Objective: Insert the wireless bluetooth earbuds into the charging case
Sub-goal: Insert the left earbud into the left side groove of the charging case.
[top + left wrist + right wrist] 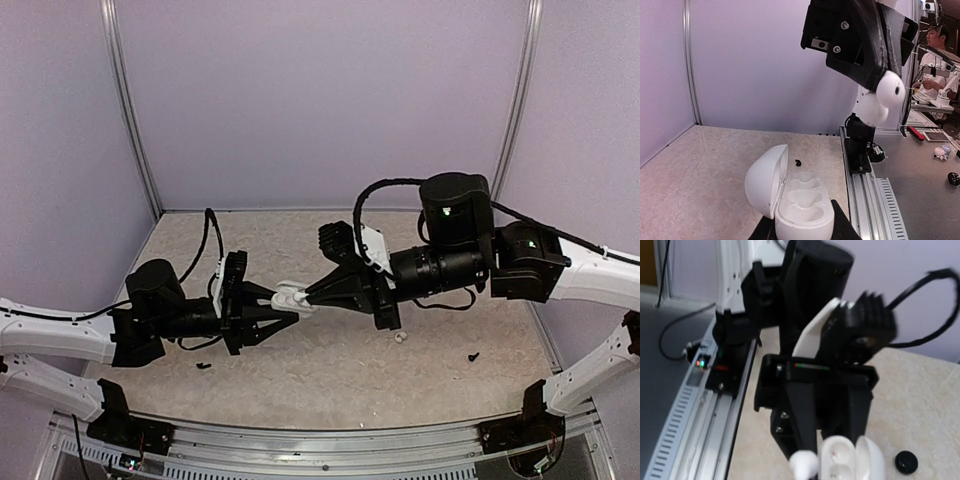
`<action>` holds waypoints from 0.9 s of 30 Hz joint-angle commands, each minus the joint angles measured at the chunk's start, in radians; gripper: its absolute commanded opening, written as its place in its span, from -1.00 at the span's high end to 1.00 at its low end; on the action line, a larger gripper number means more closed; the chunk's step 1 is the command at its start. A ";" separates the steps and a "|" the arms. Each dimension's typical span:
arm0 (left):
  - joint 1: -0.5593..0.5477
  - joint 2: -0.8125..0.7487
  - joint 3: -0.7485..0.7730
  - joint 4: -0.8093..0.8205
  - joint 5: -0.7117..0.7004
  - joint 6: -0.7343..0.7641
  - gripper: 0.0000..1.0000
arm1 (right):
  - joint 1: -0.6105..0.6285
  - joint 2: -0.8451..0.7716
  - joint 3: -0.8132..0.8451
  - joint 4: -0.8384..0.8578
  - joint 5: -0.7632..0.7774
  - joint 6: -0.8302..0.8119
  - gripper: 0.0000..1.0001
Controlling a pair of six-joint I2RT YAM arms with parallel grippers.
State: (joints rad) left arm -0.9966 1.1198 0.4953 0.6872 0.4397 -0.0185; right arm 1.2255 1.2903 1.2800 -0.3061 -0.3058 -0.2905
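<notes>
White smooth plastic case (802, 210), its lid (765, 182) hinged open, sits left of centre, clamped by its lower body in the left gripper (280, 308). Both moulded wells look empty. Just right of it, the right gripper (310, 296) is pinched tight on one earbud (888, 90), close beside the case and not yet in it. A second earbud (400, 337) lies on the table (330, 375), further right. The buds look light, hard and slippery, so probably easy to squirt from a pinch. They seem best held across the rounded body.
</notes>
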 commanded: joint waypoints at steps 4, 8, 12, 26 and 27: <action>-0.019 0.009 0.041 -0.014 0.017 0.015 0.73 | 0.051 0.101 0.075 -0.062 0.121 -0.054 1.00; -0.021 0.014 0.043 -0.018 0.017 0.015 0.73 | 0.059 0.127 0.091 -0.081 0.164 -0.068 1.00; -0.024 0.015 0.042 -0.020 0.019 0.041 0.73 | 0.060 0.129 0.098 -0.088 0.179 -0.071 1.00; -0.028 0.023 0.053 -0.033 0.016 0.049 0.73 | 0.060 0.152 0.115 -0.137 0.217 -0.097 1.00; -0.028 0.023 0.053 -0.033 0.016 0.049 0.73 | 0.060 0.155 0.116 -0.137 0.218 -0.098 1.00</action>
State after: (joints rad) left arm -1.0180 1.1385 0.5056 0.6518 0.4419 0.0097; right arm 1.2789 1.4223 1.3663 -0.4156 -0.1001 -0.3752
